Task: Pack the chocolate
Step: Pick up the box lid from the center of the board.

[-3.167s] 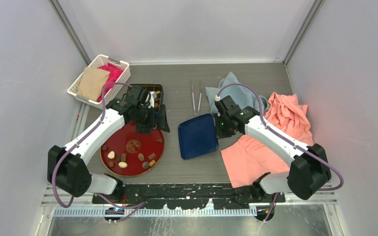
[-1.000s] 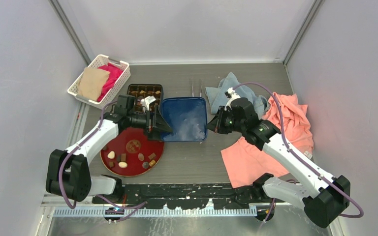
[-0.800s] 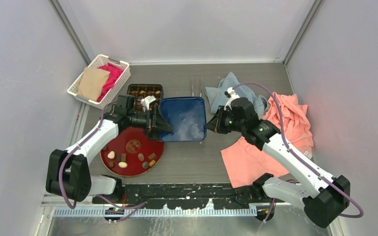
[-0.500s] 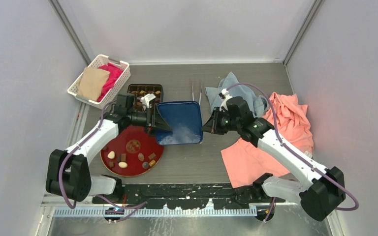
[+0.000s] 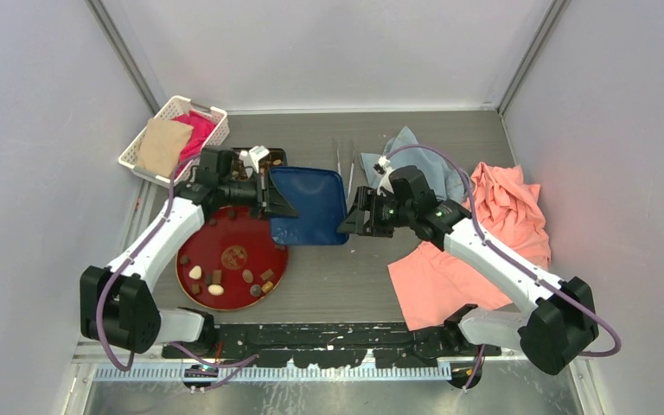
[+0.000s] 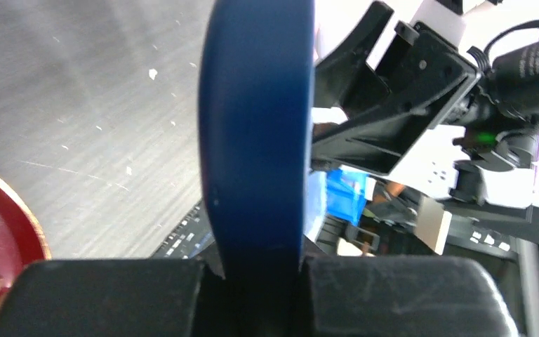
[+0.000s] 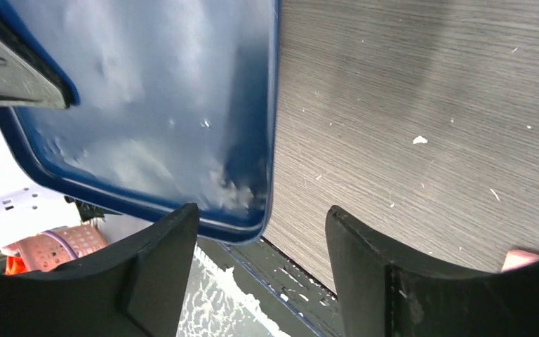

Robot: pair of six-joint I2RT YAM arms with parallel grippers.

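Note:
The chocolate [image 5: 215, 289] lies as several small brown, tan and cream pieces on the near part of a round red plate [image 5: 233, 238]. A dark box [image 5: 278, 158] shows partly behind my left wrist. A blue lid [image 5: 311, 203] hangs tilted above the table between both arms. My left gripper [image 5: 272, 194] is shut on its left edge; in the left wrist view the lid [image 6: 256, 126] stands edge-on between the fingers [image 6: 112, 298]. My right gripper [image 5: 350, 223] is open at the lid's near right corner [image 7: 147, 105], its fingers [image 7: 161, 281] apart from it.
A white basket [image 5: 216, 130] with tan and pink cloths stands at the back left. Metal tongs [image 5: 344, 169] lie behind the lid. A grey-blue cloth [image 5: 415, 160] and a salmon cloth [image 5: 484, 233] cover the right side.
The blue lid has travelled left and tipped up. My left gripper closed on its left edge, and my right gripper opened and let go of it.

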